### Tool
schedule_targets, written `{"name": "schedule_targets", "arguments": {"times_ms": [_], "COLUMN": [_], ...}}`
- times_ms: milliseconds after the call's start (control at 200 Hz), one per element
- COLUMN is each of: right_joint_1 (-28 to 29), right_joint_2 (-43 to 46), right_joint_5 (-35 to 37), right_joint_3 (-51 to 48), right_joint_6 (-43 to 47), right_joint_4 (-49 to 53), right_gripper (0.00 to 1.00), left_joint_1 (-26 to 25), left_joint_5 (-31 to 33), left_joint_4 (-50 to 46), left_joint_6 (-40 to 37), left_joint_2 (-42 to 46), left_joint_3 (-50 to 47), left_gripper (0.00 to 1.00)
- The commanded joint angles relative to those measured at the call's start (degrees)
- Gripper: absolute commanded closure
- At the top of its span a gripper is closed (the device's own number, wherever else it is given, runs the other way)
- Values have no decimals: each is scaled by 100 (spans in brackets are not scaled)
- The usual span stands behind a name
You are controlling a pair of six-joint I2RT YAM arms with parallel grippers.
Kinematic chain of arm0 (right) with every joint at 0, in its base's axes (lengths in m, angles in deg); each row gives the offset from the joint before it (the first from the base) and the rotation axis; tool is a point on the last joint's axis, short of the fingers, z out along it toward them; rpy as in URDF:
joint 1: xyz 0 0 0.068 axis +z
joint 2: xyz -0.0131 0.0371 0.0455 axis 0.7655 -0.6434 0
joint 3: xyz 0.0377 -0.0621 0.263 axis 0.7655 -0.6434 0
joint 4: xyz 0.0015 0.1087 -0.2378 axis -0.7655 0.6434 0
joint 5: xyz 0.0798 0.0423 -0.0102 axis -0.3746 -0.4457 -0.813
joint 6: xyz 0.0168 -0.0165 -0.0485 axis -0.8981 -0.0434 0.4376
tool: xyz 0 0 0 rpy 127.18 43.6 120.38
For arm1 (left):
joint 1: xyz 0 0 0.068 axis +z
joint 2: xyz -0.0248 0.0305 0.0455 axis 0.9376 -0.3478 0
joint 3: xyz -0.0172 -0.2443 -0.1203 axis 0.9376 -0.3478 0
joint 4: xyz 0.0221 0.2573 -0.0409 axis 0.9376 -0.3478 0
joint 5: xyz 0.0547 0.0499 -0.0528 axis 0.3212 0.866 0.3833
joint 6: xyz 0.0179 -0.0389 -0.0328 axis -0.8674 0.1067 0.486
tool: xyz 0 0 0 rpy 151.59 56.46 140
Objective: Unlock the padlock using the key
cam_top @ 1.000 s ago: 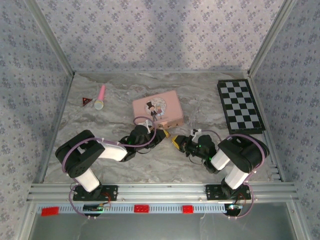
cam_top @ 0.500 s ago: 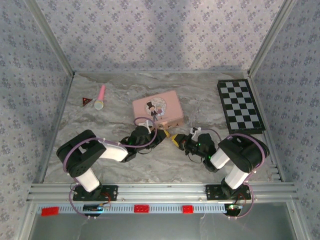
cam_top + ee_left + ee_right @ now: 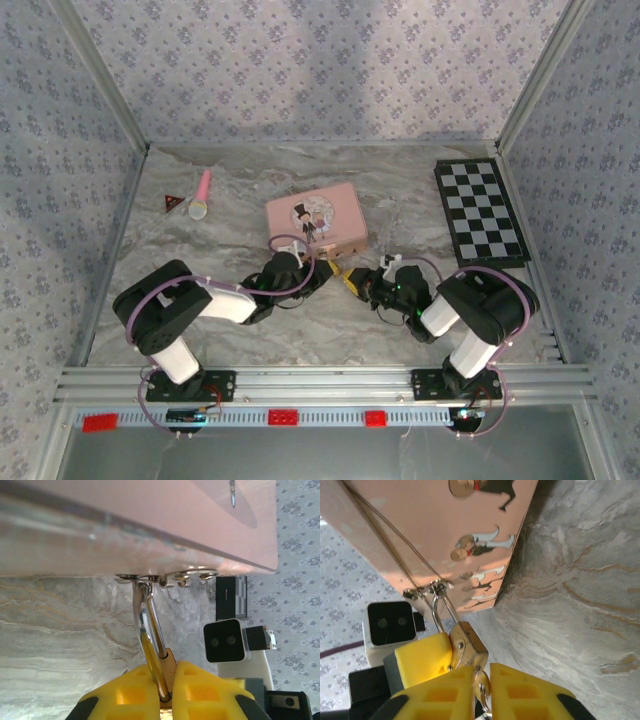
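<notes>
Right gripper [image 3: 349,278] sits closer to one pink tin [image 3: 315,215] than second ago, shifted toward 10 o'clock. One padlock [image 3: 468,647] hangs by shackle [image 3: 439,614] from tin's hasp [image 3: 437,586], at tin's 5 o'clock edge. Left gripper [image 3: 321,263] clamped on padlock. One key [image 3: 481,682] under padlock, between right gripper's fingers [image 3: 520,692]; jaws narrow, grip unclear. One checkerboard [image 3: 480,210] at 2 o'clock.

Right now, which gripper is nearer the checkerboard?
Right. The right gripper is left of the checkerboard, toward the near edge; the left gripper lies farther left, by the pink tin.
</notes>
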Motion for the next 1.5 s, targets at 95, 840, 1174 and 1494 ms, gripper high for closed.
{"name": "schedule_targets", "arguments": {"times_ms": [95, 840, 1174, 1494], "right_joint_1": [-38, 3062, 3650, 3588], "right_joint_2": [998, 4681, 2272, 923], "right_joint_5": [112, 4755, 5169, 5538], "right_joint_3": [109, 989, 707, 764], "right_joint_6": [861, 8797, 10429, 10677], "right_joint_4": [1807, 5811, 3012, 2003], "right_gripper": [64, 45, 49, 54], "left_joint_1": [89, 569, 583, 576], "left_joint_5": [-115, -202, -261, -334], "left_joint_4": [-531, -1878, -1873, -1615], "left_joint_6": [-32, 205, 257, 346], "left_joint_2": [539, 1138, 1280, 1263], "left_joint_3": [142, 261, 131, 7], "left_gripper": [100, 100, 100, 100]}}
